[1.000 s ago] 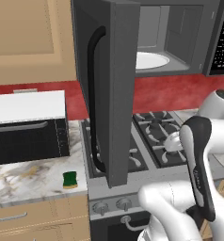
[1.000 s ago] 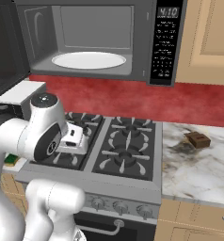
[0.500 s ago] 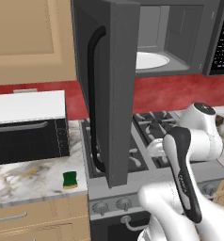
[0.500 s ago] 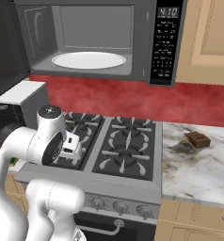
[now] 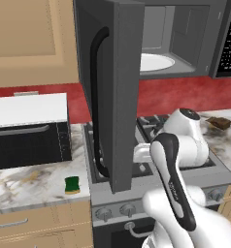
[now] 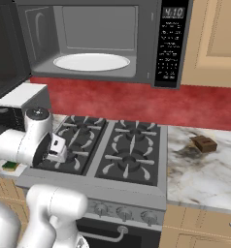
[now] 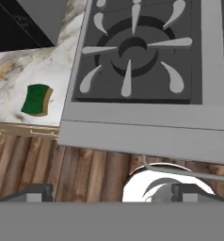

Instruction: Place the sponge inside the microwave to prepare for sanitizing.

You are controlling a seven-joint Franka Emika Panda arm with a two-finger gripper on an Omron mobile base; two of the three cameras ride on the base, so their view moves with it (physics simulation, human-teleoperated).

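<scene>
Sponge unmoved, gripper swung lower

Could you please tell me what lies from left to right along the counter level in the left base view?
Black oven box → sponge → open microwave door → stove → small brown object.

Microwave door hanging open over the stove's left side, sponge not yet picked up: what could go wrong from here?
1. The dark grey microwave's open door hangs between the white arm and the small green-and-yellow sponge; reaching left could clip its edge or black handle.
2. The sponge lies flat near the marble counter's front edge; a sloppy approach with the open jaws could nudge it off.
3. Carrying it up to the white round plate means rounding that door again.
</scene>
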